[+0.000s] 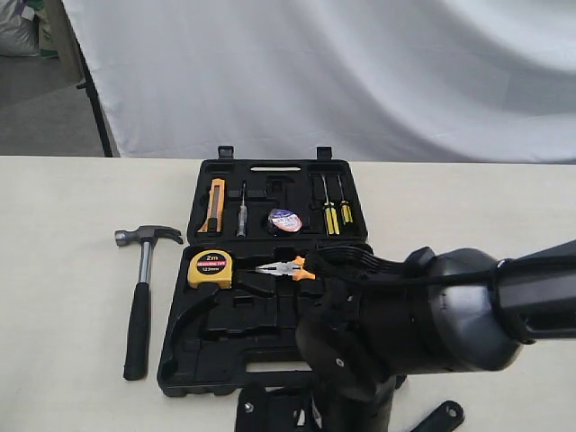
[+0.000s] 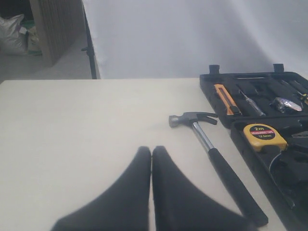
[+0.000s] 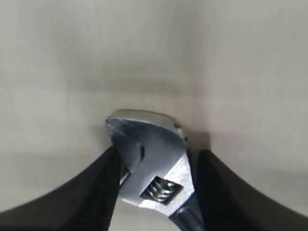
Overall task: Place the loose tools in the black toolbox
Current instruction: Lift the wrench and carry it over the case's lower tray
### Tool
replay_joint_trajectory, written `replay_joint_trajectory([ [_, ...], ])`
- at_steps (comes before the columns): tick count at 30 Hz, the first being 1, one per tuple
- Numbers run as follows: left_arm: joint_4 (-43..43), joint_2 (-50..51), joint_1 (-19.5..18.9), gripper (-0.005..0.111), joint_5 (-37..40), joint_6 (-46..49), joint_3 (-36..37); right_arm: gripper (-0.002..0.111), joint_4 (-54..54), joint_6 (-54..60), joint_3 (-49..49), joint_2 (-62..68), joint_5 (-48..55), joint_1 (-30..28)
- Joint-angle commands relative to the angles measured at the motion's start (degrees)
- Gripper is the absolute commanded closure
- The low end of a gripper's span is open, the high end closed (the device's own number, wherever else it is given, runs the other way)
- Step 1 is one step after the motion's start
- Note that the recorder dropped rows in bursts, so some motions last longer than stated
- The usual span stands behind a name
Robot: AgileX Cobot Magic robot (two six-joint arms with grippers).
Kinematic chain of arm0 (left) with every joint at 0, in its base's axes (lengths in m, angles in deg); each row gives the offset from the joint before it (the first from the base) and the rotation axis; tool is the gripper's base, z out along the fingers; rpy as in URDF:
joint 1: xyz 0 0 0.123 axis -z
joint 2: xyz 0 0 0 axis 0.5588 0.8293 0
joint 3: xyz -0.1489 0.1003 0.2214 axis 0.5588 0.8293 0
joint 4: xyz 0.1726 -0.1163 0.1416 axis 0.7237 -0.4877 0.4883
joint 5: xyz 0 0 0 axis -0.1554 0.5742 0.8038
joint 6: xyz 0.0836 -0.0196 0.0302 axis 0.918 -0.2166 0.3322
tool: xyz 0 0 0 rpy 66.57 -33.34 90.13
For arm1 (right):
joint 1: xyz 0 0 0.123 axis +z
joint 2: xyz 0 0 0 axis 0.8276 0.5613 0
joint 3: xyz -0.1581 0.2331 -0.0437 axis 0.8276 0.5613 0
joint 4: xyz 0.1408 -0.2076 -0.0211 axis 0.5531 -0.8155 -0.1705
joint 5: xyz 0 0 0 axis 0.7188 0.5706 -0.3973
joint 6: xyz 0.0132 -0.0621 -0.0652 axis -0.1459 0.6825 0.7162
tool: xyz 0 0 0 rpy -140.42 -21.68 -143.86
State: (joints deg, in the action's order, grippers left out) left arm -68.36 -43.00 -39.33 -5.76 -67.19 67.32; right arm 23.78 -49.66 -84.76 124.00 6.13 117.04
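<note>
From across the table (image 1: 63, 360), the large black plastic hinged toolbox (image 1: 193, 346) lies open. The small dark tape roll (image 1: 284, 220) sits in its far half and the black-handled steel claw hammer (image 1: 139, 306) lies just left of it.

At the left wrist, the left gripper (image 2: 151, 153) has its jaws pressed together, empty.

At the right wrist, the right gripper (image 3: 159, 154) closely flanks the silver-headed adjustable wrench (image 3: 149, 139) on the table. I cannot tell whether it is pinching it.
</note>
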Motion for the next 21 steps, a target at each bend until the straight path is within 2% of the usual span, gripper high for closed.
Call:
replay_joint_trajectory([
  [1,-0.43,-0.18,-0.10,0.106,-0.04,0.00,0.09,0.108,9.14,0.86,-2.41,2.08,-7.88,0.95],
  [3,-0.43,-0.18,-0.10,0.106,-0.04,0.00,0.09,0.108,9.14,0.86,-6.10,2.08,-2.57,0.95],
  [6,-0.43,-0.18,-0.10,0.106,-0.04,0.00,0.09,0.108,10.60,0.99,-9.98,2.08,-1.05,0.85],
  [21,-0.43,-0.18,-0.10,0.106,-0.04,0.00,0.09,0.108,10.20,1.82,-16.64,0.49,7.38,0.57],
])
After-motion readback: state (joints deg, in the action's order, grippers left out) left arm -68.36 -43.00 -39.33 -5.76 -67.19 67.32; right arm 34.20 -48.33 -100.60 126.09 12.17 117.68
